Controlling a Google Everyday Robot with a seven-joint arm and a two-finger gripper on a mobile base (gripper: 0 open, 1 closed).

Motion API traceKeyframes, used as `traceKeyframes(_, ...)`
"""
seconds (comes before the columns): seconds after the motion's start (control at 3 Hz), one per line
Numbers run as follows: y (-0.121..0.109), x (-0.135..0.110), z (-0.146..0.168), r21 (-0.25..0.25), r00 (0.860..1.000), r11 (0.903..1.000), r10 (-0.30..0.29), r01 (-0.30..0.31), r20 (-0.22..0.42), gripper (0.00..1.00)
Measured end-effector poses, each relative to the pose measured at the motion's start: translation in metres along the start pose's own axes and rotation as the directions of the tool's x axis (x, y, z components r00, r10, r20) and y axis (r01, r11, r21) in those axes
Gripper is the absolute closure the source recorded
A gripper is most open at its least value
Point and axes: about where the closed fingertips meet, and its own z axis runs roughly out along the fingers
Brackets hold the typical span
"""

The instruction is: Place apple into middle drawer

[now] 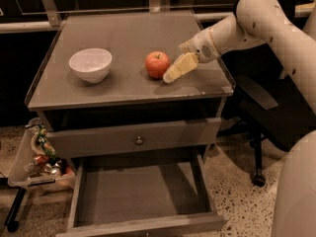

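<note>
The apple (pixel 157 64), small, round and red-orange, sits on the cabinet top right of centre. My gripper (pixel 171 74) comes in from the right on the white arm, low over the top. Its cream tip lies right beside the apple's right side, touching or nearly touching it. The middle drawer (pixel 140 194) is pulled out at the bottom of the cabinet, wide and shallow, with a bare floor.
A white bowl (pixel 90 64) stands on the cabinet top (pixel 123 33) left of the apple. A closed drawer front with a round knob (pixel 138 140) lies above the open drawer. A black office chair (pixel 261 107) stands to the right. A clear bin of clutter (pixel 37 154) sits at lower left.
</note>
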Motion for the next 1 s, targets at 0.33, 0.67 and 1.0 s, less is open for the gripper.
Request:
traceKeyframes(0.33, -0.006, -0.001, 0.013, 0.006, 0.999, 0.9999, 0.011, -0.011, 0.039, 0.0)
traceKeyframes(0.67, -0.01, -0.004, 0.025, 0.006, 0.998, 0.9998, 0.018, -0.019, 0.067, 0.0)
traceKeyframes(1.0, -0.014, -0.009, 0.034, 0.007, 0.995, 0.9996, 0.028, -0.029, 0.097, 0.0)
